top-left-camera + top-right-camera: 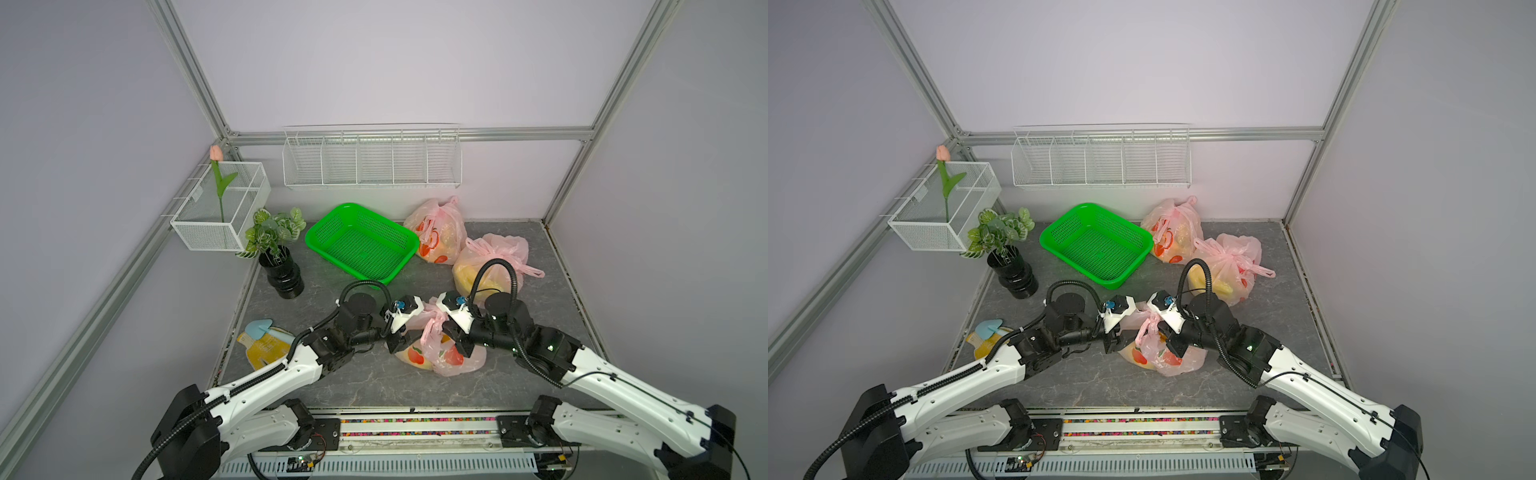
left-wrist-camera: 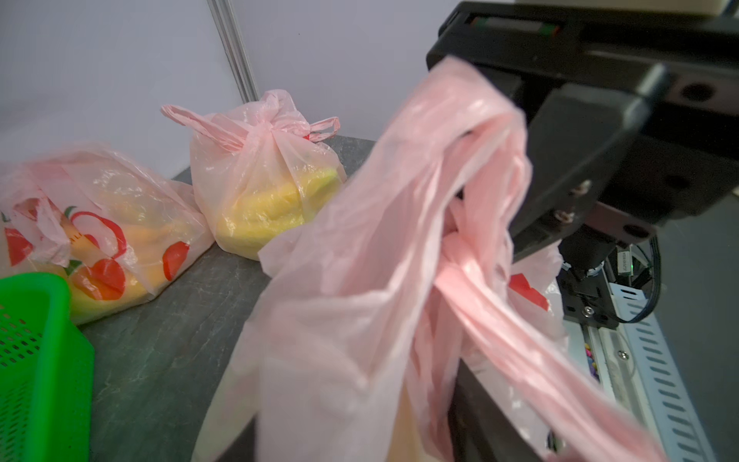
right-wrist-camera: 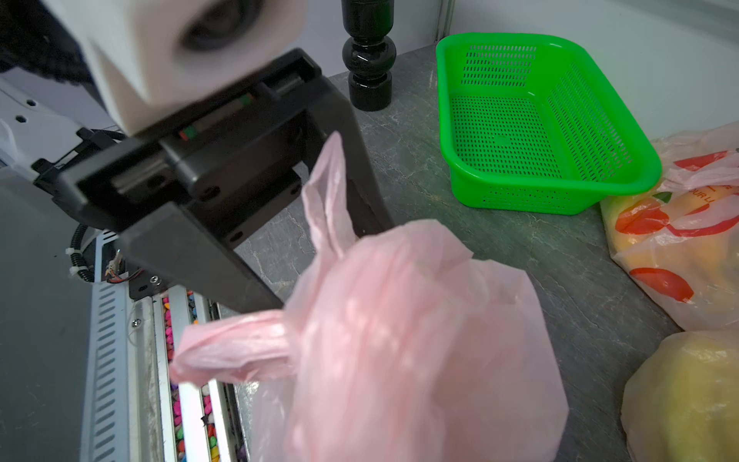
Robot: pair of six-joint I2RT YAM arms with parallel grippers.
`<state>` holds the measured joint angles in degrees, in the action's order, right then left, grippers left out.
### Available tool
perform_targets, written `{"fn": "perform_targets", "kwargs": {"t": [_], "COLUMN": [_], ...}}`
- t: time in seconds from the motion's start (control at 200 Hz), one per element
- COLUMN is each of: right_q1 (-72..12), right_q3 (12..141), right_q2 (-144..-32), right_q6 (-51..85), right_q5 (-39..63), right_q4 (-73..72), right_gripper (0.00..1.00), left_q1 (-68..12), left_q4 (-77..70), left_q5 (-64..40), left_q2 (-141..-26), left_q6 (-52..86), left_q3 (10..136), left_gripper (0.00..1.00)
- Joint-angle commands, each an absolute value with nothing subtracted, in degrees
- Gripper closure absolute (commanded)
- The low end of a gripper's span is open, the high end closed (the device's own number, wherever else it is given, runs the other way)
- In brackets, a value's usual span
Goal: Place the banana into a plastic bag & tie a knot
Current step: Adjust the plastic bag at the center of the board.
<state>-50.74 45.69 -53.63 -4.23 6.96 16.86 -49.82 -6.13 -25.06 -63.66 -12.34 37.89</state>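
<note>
Two grippers are crowding the plastic bag [image 1: 459, 363], sitting beneath them with the banana [image 1: 424, 365] showing yellow through the film: the right gripper [image 1: 455, 338] is pinching one handle strand [image 2: 480, 120], the left gripper [image 1: 399, 343] is standing jaws apart either side of a loose ear [image 3: 326, 192]. Cinching the knot [image 2: 452, 240] well is, I reckon, calling for the left closing on that ear close in, then both pulling outward evenly. Both arms are reaching in low, wrists turned inward, facing each other.
</note>
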Motion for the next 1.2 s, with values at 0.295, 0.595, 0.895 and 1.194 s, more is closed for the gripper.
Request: {"fn": "perform_targets", "kwargs": {"t": [0.295, 0.595, 0.895, 1.194], "right_q1": [-50.9, -52.5, -53.4, -53.3], "right_q3": [46.4, 49.1, 50.0, 49.9], "right_q2": [-52.9, -54.6, -53.3, -51.3], "right_q6": [-4.7, -6.2, -5.9, -4.3], "right_q5": [0.8, -6.9, -13.4, -19.9], "right_q4": [18.3, 23.7, 23.6, 19.9], "right_gripper": [0.79, 0.81, 0.93, 0.94], "left_q1": [-49.7, -49.7, -49.6, -49.7], "left_q4": [-3.9, -2.5, -1.2, -0.2], "left_q5": [-26.1, -25.4, -26.0, -26.7], "left_q2": [-63.8, -62.5, -63.4, -63.7], "left_q6": [-12.2, -12.8, -12.5, -12.6], "left_q3": [41.1, 41.6, 42.1, 42.4], "left_gripper": [0.95, 1.0, 1.0, 1.0]}}
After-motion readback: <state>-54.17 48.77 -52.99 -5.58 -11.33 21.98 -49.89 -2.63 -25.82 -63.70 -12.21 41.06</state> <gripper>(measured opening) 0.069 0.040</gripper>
